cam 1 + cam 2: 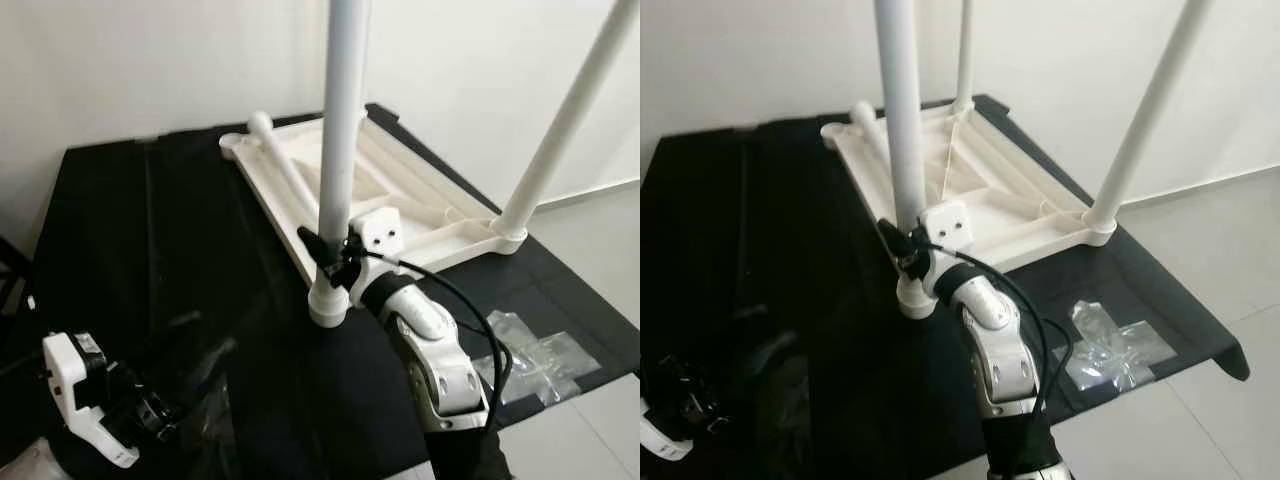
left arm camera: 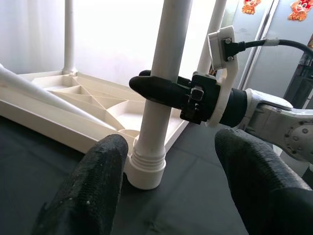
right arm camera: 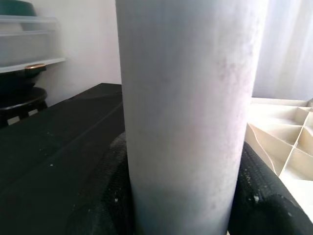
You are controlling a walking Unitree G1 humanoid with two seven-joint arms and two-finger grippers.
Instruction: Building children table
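A white children's table top (image 1: 440, 215) lies upside down on a black cloth. Upright white legs stand in its corners, one at the near corner (image 1: 338, 150) and one at the right (image 1: 560, 130). A loose leg (image 1: 285, 165) lies across the top. My right gripper (image 1: 325, 255) is shut on the near leg just above its socket (image 2: 146, 169); the leg (image 3: 186, 112) sits between both pads (image 3: 105, 196). My left gripper (image 2: 171, 147) is open, held above the cloth and facing that same leg from a short distance, touching nothing.
Empty clear plastic bags lie on the cloth at the near right. The cloth (image 1: 150, 250) ends at the right, with pale tile floor (image 1: 1210, 230) beyond. A white wall stands close behind the table top.
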